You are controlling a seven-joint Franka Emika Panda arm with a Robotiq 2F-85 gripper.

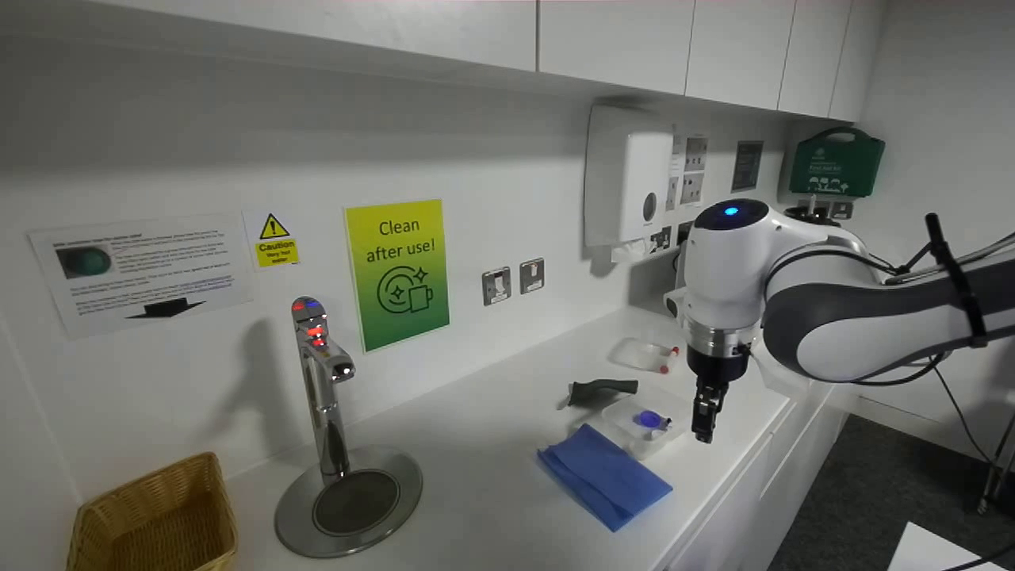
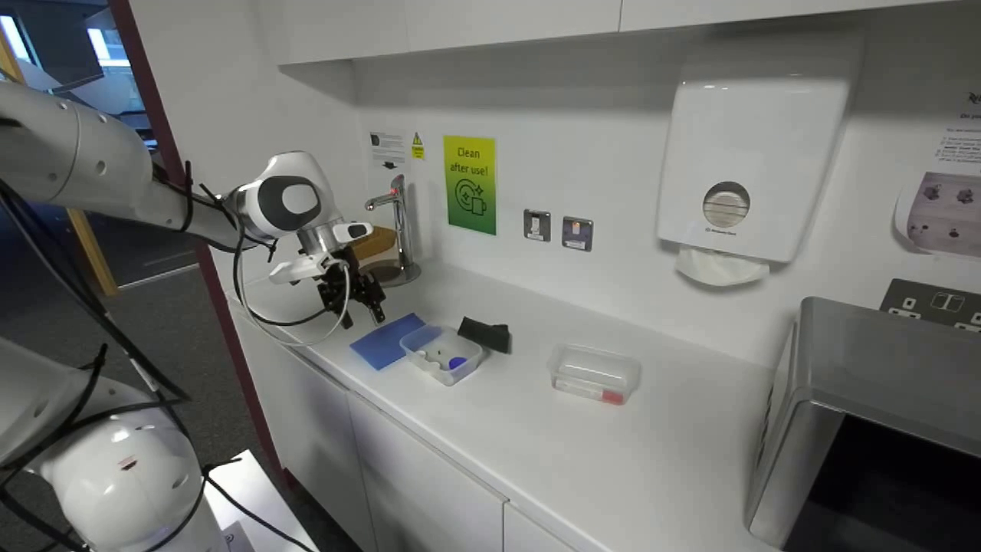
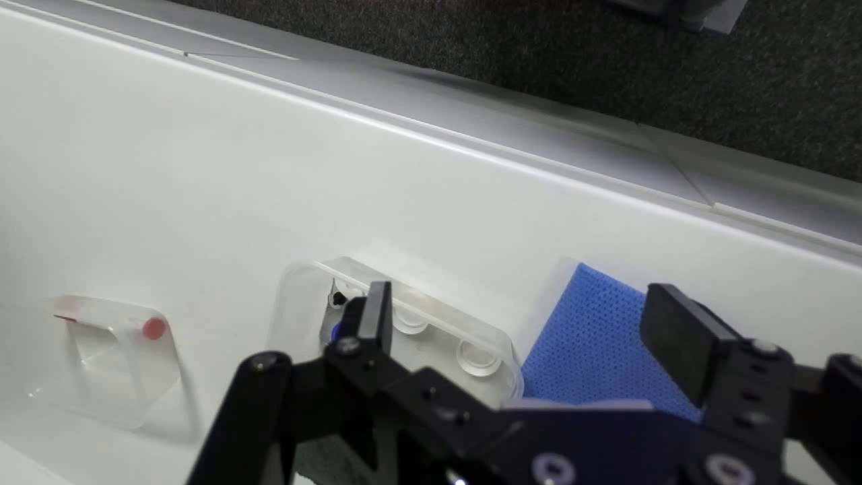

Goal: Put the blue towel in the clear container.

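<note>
The blue towel (image 1: 604, 477) lies folded flat on the white counter in both exterior views (image 2: 387, 341). In the wrist view the towel (image 3: 592, 343) is partly hidden by the gripper. A clear container (image 2: 420, 362) stands right beside the towel and holds a blue round item and several small pale pieces; its wall also shows in the wrist view (image 3: 438, 306). A second clear container (image 2: 596, 360) stands farther along the counter, with a red-ended item at one side. My gripper (image 3: 518, 296) is open and empty above the towel and the nearer container (image 2: 363, 320).
A dark green cloth (image 2: 485, 335) lies beside the nearer container, toward the wall. A chrome tap (image 1: 321, 388) with a round drain plate and a wicker basket (image 1: 158, 515) stand at one end. A microwave (image 2: 866, 414) stands at the other. Wall cabinets (image 1: 610, 40) hang above.
</note>
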